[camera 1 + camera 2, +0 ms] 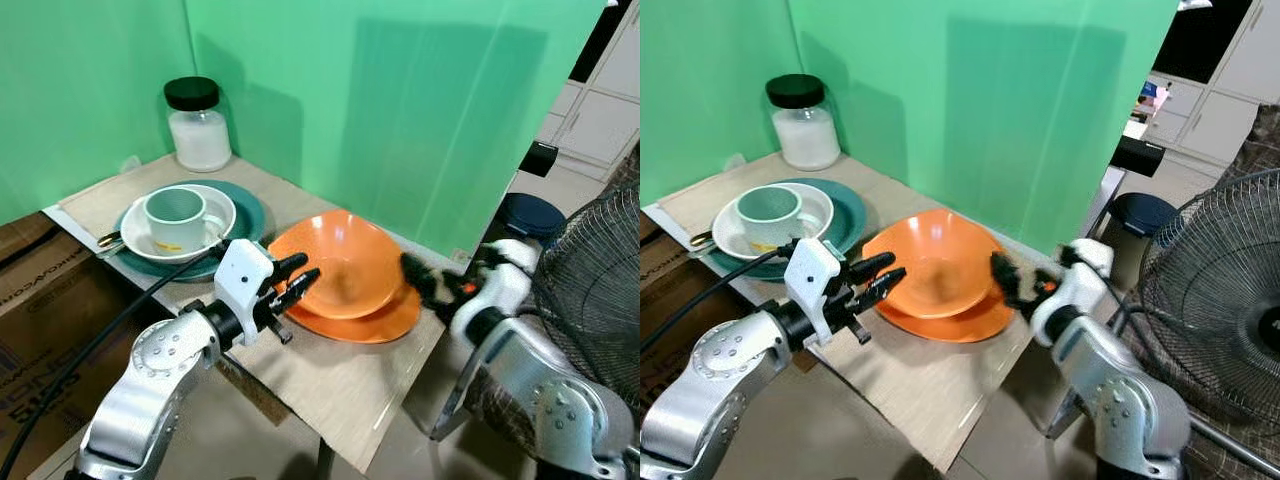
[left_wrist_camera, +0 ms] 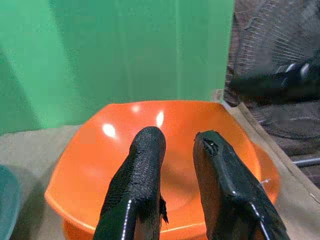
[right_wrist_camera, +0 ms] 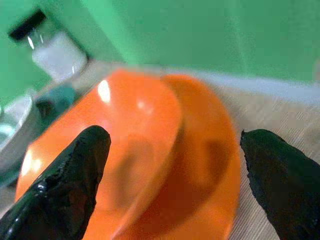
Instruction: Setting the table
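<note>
An orange bowl (image 1: pixel 345 262) sits in an orange plate (image 1: pixel 385 325) in the middle of the wooden table (image 1: pixel 340 385). My left gripper (image 1: pixel 303 272) is at the bowl's left rim, open by a narrow gap, its fingertips (image 2: pixel 147 145) over the rim and nothing held. Just off the right edge of the bowl and plate, my right gripper (image 1: pixel 422 280) is spread wide open. The right wrist view looks between its fingers (image 3: pixel 75 170) at the bowl (image 3: pixel 110 145) and plate.
At the back left a pale green mug (image 1: pixel 178 218) stands in a white dish (image 1: pixel 222 205) on a teal plate (image 1: pixel 250 212), with a black-lidded jar (image 1: pixel 198 125) behind. Green screens wall the table's far side. A fan (image 1: pixel 590 270) stands at right and a cardboard box (image 1: pixel 40 290) at left.
</note>
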Controlling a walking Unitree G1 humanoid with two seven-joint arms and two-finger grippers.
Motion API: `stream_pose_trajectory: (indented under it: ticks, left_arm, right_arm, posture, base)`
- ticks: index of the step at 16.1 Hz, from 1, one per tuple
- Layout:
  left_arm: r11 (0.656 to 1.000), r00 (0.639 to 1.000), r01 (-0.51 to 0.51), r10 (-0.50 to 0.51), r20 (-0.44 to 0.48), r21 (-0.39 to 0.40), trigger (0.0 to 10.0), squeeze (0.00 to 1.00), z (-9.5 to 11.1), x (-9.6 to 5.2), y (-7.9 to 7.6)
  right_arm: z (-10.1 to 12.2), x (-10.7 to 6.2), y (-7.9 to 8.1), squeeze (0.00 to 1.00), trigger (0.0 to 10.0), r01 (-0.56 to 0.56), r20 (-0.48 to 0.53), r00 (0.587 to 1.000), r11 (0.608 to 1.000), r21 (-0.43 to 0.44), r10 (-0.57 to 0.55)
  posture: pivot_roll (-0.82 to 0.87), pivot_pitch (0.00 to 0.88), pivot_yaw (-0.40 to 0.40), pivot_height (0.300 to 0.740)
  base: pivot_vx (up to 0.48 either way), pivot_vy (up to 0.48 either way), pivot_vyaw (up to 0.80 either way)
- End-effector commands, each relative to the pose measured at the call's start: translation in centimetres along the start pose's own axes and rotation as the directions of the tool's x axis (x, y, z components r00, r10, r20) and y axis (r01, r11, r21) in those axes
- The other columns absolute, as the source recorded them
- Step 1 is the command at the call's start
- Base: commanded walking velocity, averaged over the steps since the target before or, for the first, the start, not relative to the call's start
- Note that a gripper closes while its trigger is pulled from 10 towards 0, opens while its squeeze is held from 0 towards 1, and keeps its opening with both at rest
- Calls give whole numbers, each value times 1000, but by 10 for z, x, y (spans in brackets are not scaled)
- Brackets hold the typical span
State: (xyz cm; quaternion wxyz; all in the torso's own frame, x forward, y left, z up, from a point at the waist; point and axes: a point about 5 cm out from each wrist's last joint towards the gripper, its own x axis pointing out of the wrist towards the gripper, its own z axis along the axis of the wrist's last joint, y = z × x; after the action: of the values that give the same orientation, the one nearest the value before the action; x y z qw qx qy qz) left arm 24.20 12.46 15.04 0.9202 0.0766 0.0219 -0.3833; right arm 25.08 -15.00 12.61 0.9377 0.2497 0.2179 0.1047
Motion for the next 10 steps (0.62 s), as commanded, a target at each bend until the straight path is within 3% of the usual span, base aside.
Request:
stream_pose_trajectory:
  ticks: [1, 4, 5, 6, 7, 10]
  left_arm:
    - [1000, 1000, 25, -25, 13, 15, 10000, 0, 5, -3, 0]
    - [999, 999, 35, -35, 6, 24, 10000, 0, 5, -6, 0]
    - [999, 999, 35, -35, 3, 27, 10000, 0, 4, -7, 0]
    - [999, 999, 37, -37, 1, 30, 10000, 0, 5, -7, 0]
    - [999, 999, 39, -39, 1, 29, 10000, 0, 5, -7, 0]
    - [998, 999, 46, -46, -3, 33, 10000, 0, 5, -7, -2]
  right_arm:
    - [-6, 4, 2, 0, 10000, 21, -80, 997, 1000, -10, -21]
    - [-14, 8, 9, 0, 10000, -1, -131, 991, 999, 46, 7]
    - [-16, 9, 11, 0, 5255, -5, -149, 989, 998, 63, 14]
    - [-17, 9, 13, 0, 1804, -11, -156, 987, 996, 87, 24]
    - [-16, 10, 14, 0, 0, -15, -156, 987, 993, 113, 33]
    - [-15, 12, 15, 0, 0, -20, -158, 986, 983, 184, 50]
  posture:
    - [65, 0, -38, 740]
    - [69, 0, -42, 740]
    - [71, 0, -45, 740]
    - [72, 0, -47, 740]
    - [72, 0, -49, 740]
    - [74, 0, -59, 740]
  base:
    - [0, 0, 0]
    - [0, 0, 0]
    - [0, 0, 0]
    - [0, 0, 0]
    - [0, 0, 0]
    - [0, 0, 0]
